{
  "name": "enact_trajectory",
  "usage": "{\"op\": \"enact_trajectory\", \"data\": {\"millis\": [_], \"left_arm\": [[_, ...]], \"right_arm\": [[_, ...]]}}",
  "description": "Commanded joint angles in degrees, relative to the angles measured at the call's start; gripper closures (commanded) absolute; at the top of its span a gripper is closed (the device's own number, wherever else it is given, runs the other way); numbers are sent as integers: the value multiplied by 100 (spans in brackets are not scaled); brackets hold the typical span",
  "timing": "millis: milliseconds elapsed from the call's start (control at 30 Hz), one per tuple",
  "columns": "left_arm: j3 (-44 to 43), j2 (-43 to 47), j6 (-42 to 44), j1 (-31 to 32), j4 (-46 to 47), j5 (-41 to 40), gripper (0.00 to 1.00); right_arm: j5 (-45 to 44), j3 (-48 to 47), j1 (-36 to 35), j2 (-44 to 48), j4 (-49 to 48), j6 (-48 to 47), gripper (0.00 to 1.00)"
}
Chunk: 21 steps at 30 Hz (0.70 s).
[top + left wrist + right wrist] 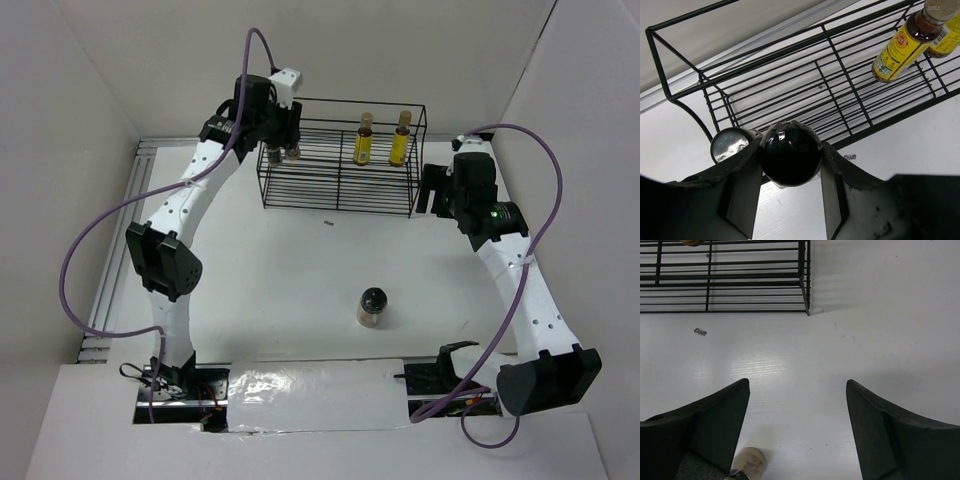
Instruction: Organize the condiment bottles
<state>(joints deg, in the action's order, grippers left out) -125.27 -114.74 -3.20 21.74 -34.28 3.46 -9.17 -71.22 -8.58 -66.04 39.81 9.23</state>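
"Fingers on the left arm: what have they got?"

"The left gripper point(791, 150) is clamped around a short jar with a glossy black lid point(790, 159), at the left end of the black wire rack point(840, 65). Touching it, or nearly so, on its left is a second short jar with a grey-sheened lid point(730, 144). Whether the held jar rests on the wires is hidden."

"And further along?"

"Toward the rack's right end, a slim yellow-labelled bottle with a tan cap point(364, 145) stands beside its twin point(402, 145). Out on the white table point(290, 260), well apart from the rack, a fatter black-lidded jar point(372, 307) stands upright, its long axis vertical."

"Who fetches it?"

"Probably the right gripper point(432, 190). Its fingers are spread with nothing between them, just off the rack's right end. The jar lies leftward of it and toward the table's near edge, so a sideways approach looks right."
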Motion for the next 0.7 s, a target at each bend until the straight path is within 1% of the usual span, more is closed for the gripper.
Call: {"op": "enact_trajectory", "data": {"millis": [0, 167, 300, 467, 667], "left_arm": [[-147, -31, 74, 50, 466, 93, 100], [-331, -268, 136, 76, 352, -65, 100], [-200, -312, 179, 103, 449, 14, 100], [-348, -506, 188, 129, 405, -109, 100], [-243, -532, 250, 138, 449, -197, 100]], "right_arm": [[-6, -103, 41, 162, 0, 61, 16], [3, -94, 41, 162, 9, 52, 16], [-50, -76, 41, 170, 9, 8, 16], [-41, -120, 40, 127, 9, -1, 16], [-120, -138, 41, 135, 27, -36, 16]]}}
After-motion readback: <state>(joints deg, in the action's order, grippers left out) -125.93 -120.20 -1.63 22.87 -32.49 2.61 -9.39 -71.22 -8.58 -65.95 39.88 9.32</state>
